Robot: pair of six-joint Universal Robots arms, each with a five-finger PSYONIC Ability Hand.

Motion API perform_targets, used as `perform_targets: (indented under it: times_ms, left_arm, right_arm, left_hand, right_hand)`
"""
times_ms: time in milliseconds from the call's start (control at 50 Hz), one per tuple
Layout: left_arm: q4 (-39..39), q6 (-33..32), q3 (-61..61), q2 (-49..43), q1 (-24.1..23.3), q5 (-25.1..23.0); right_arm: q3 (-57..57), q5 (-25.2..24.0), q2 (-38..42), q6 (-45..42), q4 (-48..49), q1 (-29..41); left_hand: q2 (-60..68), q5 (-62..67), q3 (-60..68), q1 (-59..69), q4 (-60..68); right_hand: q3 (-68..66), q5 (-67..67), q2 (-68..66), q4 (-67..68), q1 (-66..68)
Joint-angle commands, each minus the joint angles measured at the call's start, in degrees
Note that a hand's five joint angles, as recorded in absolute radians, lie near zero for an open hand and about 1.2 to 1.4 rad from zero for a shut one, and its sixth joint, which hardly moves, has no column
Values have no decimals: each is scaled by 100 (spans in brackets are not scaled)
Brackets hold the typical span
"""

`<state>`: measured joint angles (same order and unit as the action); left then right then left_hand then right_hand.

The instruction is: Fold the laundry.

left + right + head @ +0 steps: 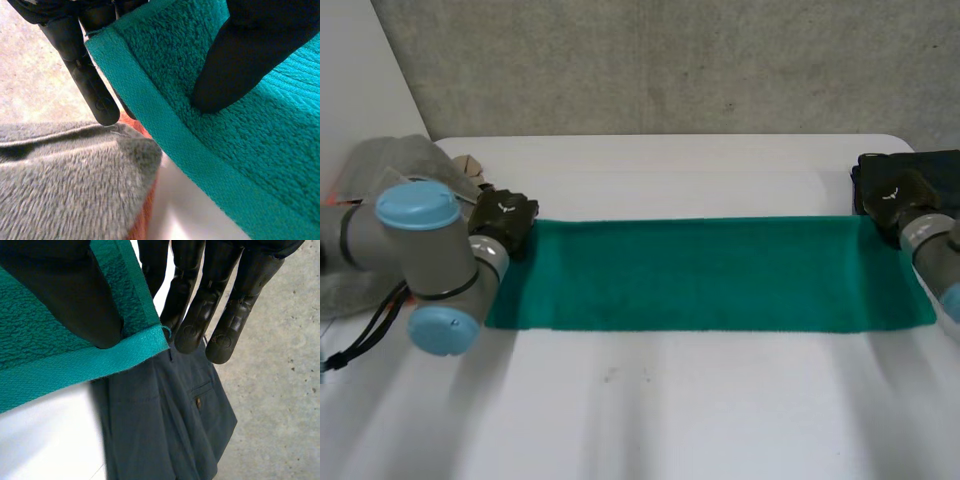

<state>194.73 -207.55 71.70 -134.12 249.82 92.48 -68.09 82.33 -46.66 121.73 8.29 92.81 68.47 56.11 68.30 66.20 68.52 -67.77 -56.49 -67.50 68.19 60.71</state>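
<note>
We see a green towel [710, 272] with its far edge held up off the white bench [670, 400], stretched between our two hands. Our left hand [503, 220] pinches one far corner, its thumb [250, 55] pressed onto the pile and its fingers [85, 75] behind the hem. A grey fleece cloth [65, 185] lies just past its fingertips. Our right hand [890, 195] grips the opposite far corner the same way, and dark trousers [165, 430] lie beneath its fingertips.

Your white desk [650, 420] stands before a speckled grey wall [670, 60], probably concrete; grey floor [280, 365] lies past the desk's edge.
</note>
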Motion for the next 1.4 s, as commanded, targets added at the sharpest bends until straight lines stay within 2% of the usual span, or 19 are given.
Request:
perform_targets:
  times_ms: [20,60,140,220,340,400,460,620,780,820,840,880,980,1160,1180,1200,1320,1400]
  left_arm:
    - [126,-171,-560,-422,-170,-2]
    - [284,-233,-587,-387,-231,33]
    - [399,-207,-473,-168,-258,86]
    - [390,-198,88,314,-249,77]
    - [390,-154,905,1088,-232,42]
    - [417,-119,1205,1317,-232,33]
    - [460,30,1618,1598,-249,-2]
    - [461,321,1900,1705,-284,-28]
    - [461,321,1909,1714,-390,-28]
    - [461,321,1909,1731,-399,-28]
    - [461,321,1918,1731,-399,-28]
    - [461,321,1918,1740,-399,-28]
    - [461,330,1944,1854,-381,-20]
    - [461,330,2023,2056,-355,-28]
    - [469,330,2032,2056,-355,-28]
    - [461,338,2041,2065,-355,-28]
    - [469,365,2111,2065,-399,-20]
    - [469,391,2199,2083,-408,-28]
  right_arm:
    - [489,775,482,35,129,263]
    - [428,942,413,131,251,324]
    - [42,812,-17,640,314,404]
    - [-844,32,-1184,1580,261,325]
    - [-1767,-1058,-1837,1960,-1,-359]
    - [-2032,-1359,-1908,1943,-213,-650]
    - [-2383,-1710,-1979,1890,-494,-1088]
    - [-2684,-2010,-1838,1556,-451,-1529]
    - [-2517,-2133,-1223,1362,-284,-1626]
    - [-2455,-2133,-1118,1354,-266,-1626]
    - [-2403,-2133,-1013,1354,-257,-1626]
    - [-2359,-2098,-977,1354,-240,-1626]
    - [-2288,-2063,-1012,1354,-187,-1872]
    - [-2288,-2212,-1258,1204,-257,-2751]
    - [-2375,-2299,-1275,1126,-275,-2795]
    - [-2419,-2378,-1267,1099,-284,-2795]
    - [-2744,-3282,-1355,1134,-301,-2778]
    - [-2771,-3495,-1372,1125,-310,-2743]
  left_hand:
    - [-5377,-5141,-5361,-5150,-5382]
    - [-5847,-5611,-5830,-5620,-5852]
    - [-5847,-5611,-5830,-5620,-5852]
    - [-5847,-5611,-5830,-5620,-5852]
    - [-5847,-5611,-5830,-5620,-5852]
    - [-5847,-5611,-5830,-5620,-5852]
    - [-5847,-5611,-5830,-5620,-5852]
    - [-5847,-5611,-5830,-5620,-5852]
    - [-5847,-5611,-5830,-5620,-5852]
    - [-5847,-5611,-5830,-5620,-5852]
    - [-5847,-5611,-5830,-5620,-5852]
    - [-5847,-5611,-5830,-5620,-5852]
    - [-5847,-5611,-5830,-5620,-5852]
    - [-5847,-5611,-5830,-5620,-5852]
    - [-5847,-5611,-5830,-5620,-5852]
    - [-5847,-5611,-5830,-5620,-5852]
    - [-5847,-5611,-5830,-5620,-5852]
    - [-5847,-5611,-5830,-5620,-5852]
  right_hand:
    - [5777,5649,5750,-5819,-5071]
    - [5777,5649,5750,-5819,-5071]
    - [5777,5649,5750,-5819,-5071]
    - [5777,5649,5750,-5819,-5071]
    - [5777,5649,5750,-5819,-5071]
    - [5777,5649,5750,-5819,-5071]
    - [4596,4468,4569,-4638,-3890]
    - [4289,4161,4262,-4330,-3582]
    - [3432,3303,3404,-3473,-2725]
    - [2779,2650,2751,-2820,-2072]
    - [760,631,732,-801,-53]
    - [-1215,-1344,-1243,1174,1922]
    - [-1223,-1351,-1250,1181,1929]
    - [-1223,-1351,-1250,1181,1929]
    - [1336,1208,1309,-1377,-629]
    - [2327,2199,2300,-2369,-1621]
    - [2873,2744,2845,-2914,-2166]
    - [3816,3687,3788,-3857,-3109]
